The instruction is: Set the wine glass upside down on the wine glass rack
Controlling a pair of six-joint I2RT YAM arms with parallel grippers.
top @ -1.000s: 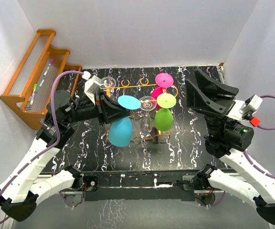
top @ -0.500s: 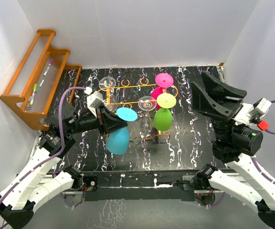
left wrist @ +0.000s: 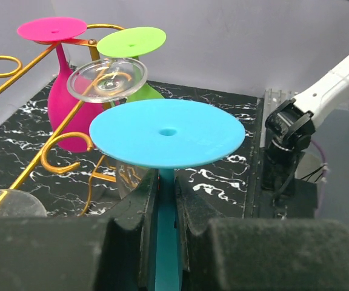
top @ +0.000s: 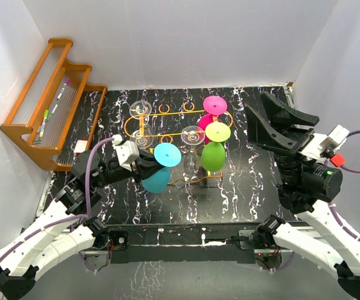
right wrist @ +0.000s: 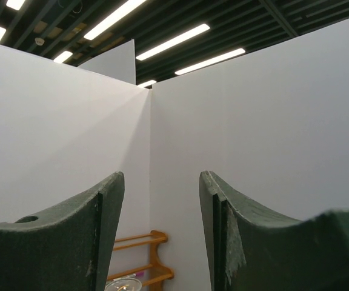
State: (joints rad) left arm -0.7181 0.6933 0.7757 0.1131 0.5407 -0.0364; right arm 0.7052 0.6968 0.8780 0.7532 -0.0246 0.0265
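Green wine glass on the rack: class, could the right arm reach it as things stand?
Probably yes: the right gripper is open, empty, with nothing between it and the green glass.

Blue wine glass point(left wrist: 167, 132), orange-gold wine glass rack point(top: 167, 135), black white-veined table point(top: 242, 187).

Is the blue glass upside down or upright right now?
Upside down: the blue glass has its flat foot on top, and its stem runs down between the left fingers, which are shut on it.
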